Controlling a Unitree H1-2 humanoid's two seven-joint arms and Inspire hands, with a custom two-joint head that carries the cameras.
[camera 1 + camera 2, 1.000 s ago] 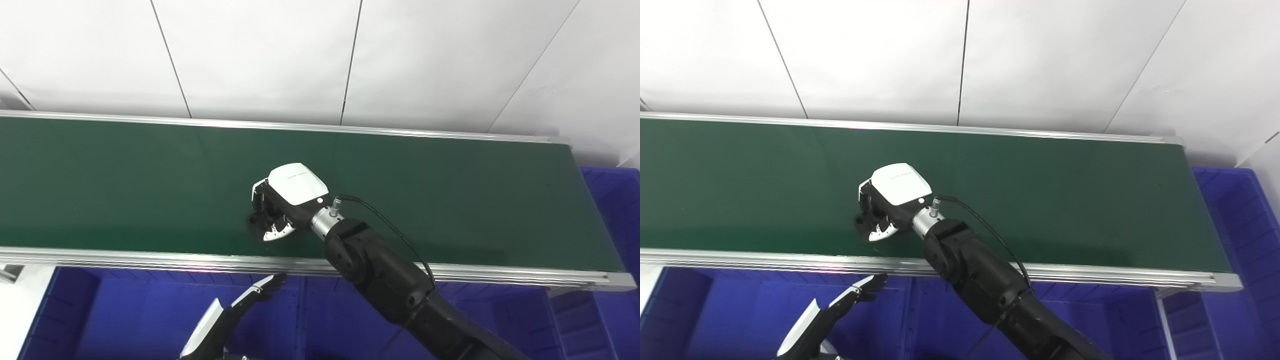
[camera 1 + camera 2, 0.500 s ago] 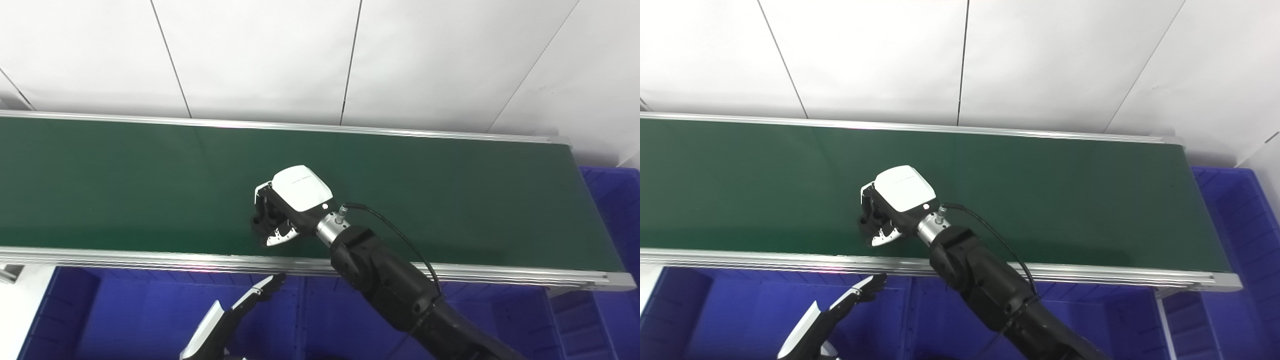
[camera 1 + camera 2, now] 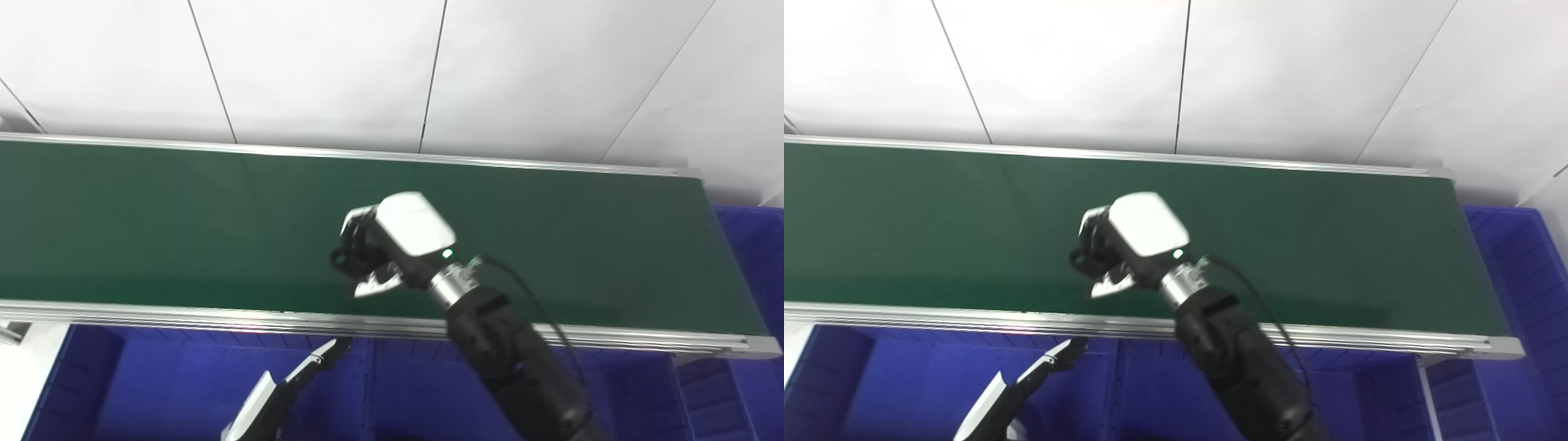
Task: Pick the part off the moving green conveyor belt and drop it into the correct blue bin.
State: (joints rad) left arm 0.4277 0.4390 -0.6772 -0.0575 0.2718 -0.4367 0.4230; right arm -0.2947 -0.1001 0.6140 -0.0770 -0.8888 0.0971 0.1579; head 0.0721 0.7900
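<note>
A white panelled wall (image 3: 318, 67) with thin dark seams backs the scene. In front of it the green conveyor belt (image 3: 153, 226) runs the full width, framed by aluminium rails (image 3: 184, 313). Blue bins (image 3: 165, 386) sit below the near rail, and a further blue bin (image 3: 1519, 257) stands past the right end of the belt. The right arm (image 3: 514, 361) rises from the bottom edge and places the right robot hand (image 3: 383, 248) above the middle of the belt. Its fingers are curled together around a small dark part (image 3: 343, 260), seen only as a dark lump at the fingertips; its shape is too hidden to describe. The part is therefore in the right robot hand over the belt, not in any bin. It appears small, rigid and light. Such a piece is best held across its body with fingers on one side and thumb on the other, since a small hard piece can slip from a loose curl. The left robot hand (image 3: 1029, 380) waits low over the near bins with its fingers extended and holding nothing. The right eye view shows the belt's right end rail and corner more fully. The right eye view shows more of the far-right bin's interior.
</note>
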